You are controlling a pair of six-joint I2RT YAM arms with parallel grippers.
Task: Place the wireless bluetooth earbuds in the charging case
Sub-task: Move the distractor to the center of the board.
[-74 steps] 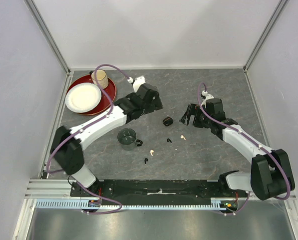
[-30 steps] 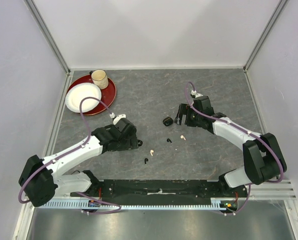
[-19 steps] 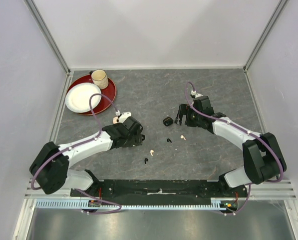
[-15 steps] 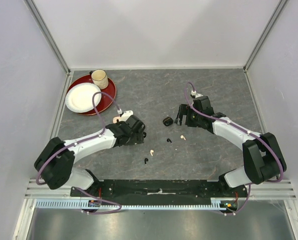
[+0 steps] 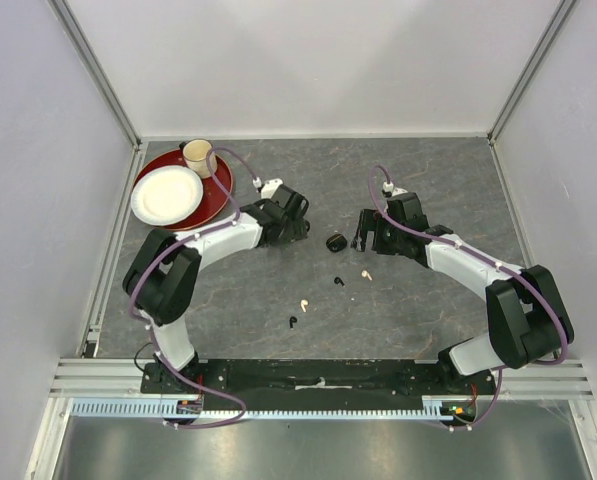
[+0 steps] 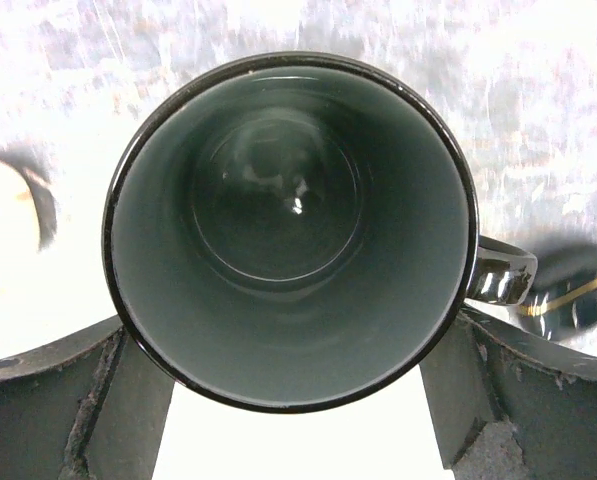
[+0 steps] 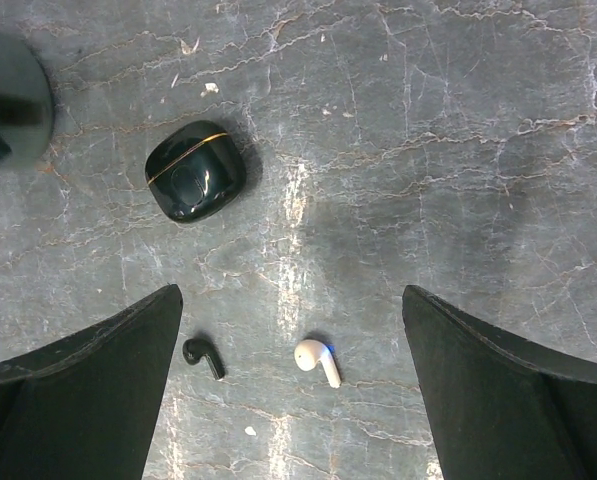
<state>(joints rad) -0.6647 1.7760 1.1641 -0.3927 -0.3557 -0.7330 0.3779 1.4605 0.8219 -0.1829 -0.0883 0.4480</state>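
My left gripper (image 5: 296, 224) is shut on the dark green mug (image 6: 288, 220); its fingers (image 6: 63, 400) press the mug's sides in the left wrist view. The closed black charging case (image 5: 335, 241) lies just right of the mug and also shows in the right wrist view (image 7: 193, 183). My right gripper (image 5: 363, 235) is open and hovers over a black earbud (image 7: 204, 356) and a white earbud (image 7: 317, 361). In the top view these two are the black one (image 5: 338, 281) and the white one (image 5: 366, 273). A second white earbud (image 5: 303, 304) and a second black earbud (image 5: 292, 322) lie nearer the front.
A red tray (image 5: 218, 195) with a white plate (image 5: 166, 195) and a beige cup (image 5: 198, 156) stands at the back left. Grey walls close in the table on three sides.
My left arm has carried the mug a little way back and to the right, up beside the charging case. The right gripper has stayed in place.
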